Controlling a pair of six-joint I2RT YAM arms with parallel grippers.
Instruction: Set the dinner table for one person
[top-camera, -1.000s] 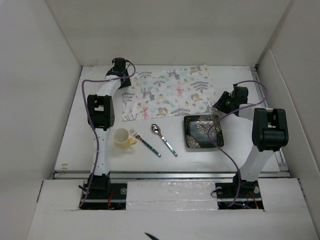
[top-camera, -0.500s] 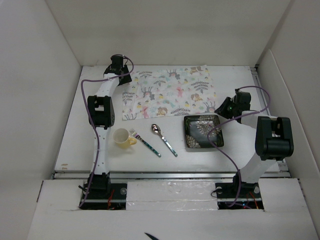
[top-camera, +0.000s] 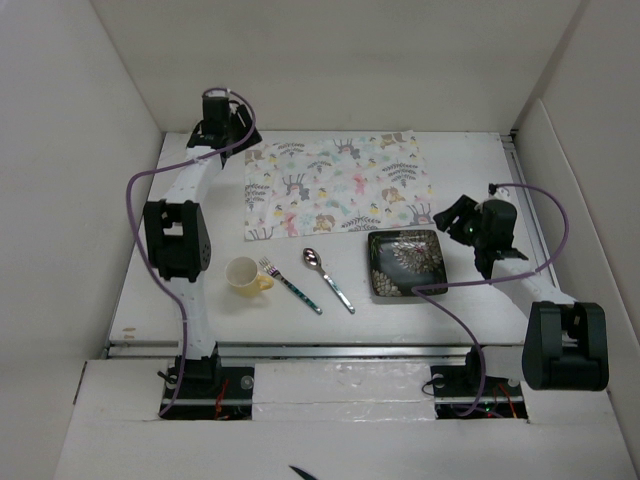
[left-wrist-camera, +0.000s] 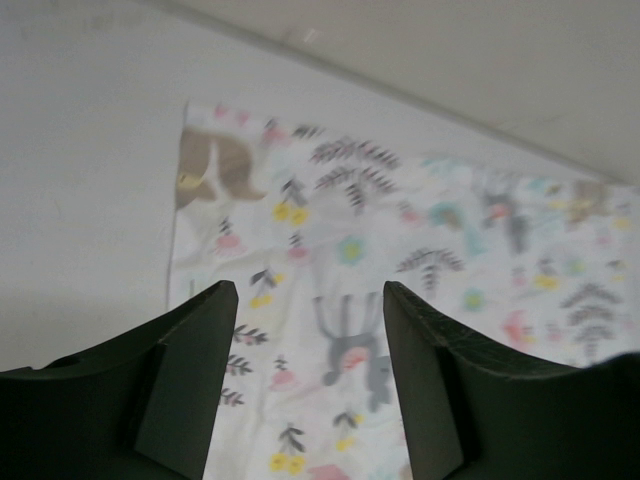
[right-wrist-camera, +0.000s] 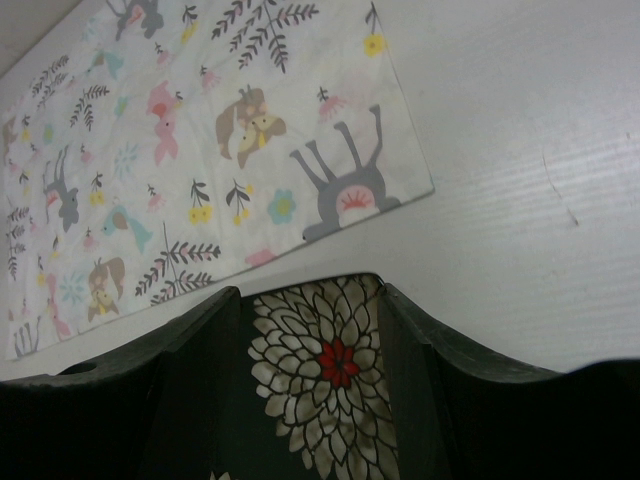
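So the dinner table (top-camera: 400, 318) is the big white top that fills the whole floor of the white-walled box, and everything sits on it. The floral placemat (top-camera: 335, 190) lies flat toward the far side, roughly centred, with its long edge running left to right.

The left gripper (left-wrist-camera: 307, 295) is up over the placemat's far-left corner area. Its jaws are spread wide with nothing between them, just printed cloth showing through the gap. The tips don't touch the cloth.

The right gripper (right-wrist-camera: 308, 295) is out by the near-right corner of the placemat, over the far edge of the plate (top-camera: 395, 265). Its jaws are wide apart too, and it's holding nothing. From the wrist view you see the plate's flower pattern right between the fingers. It isn't touching the plate.

The plate is dark and square, just off the placemat's near edge at the right end, and doesn't look like it overlaps it.

The pale yellow cup (top-camera: 243, 274) is upright near the left arm, in front of the placemat's left end. The spoon (top-camera: 328, 279) and fork (top-camera: 290, 285) lie diagonally and roughly parallel between cup and plate, with the fork head just beside the cup.
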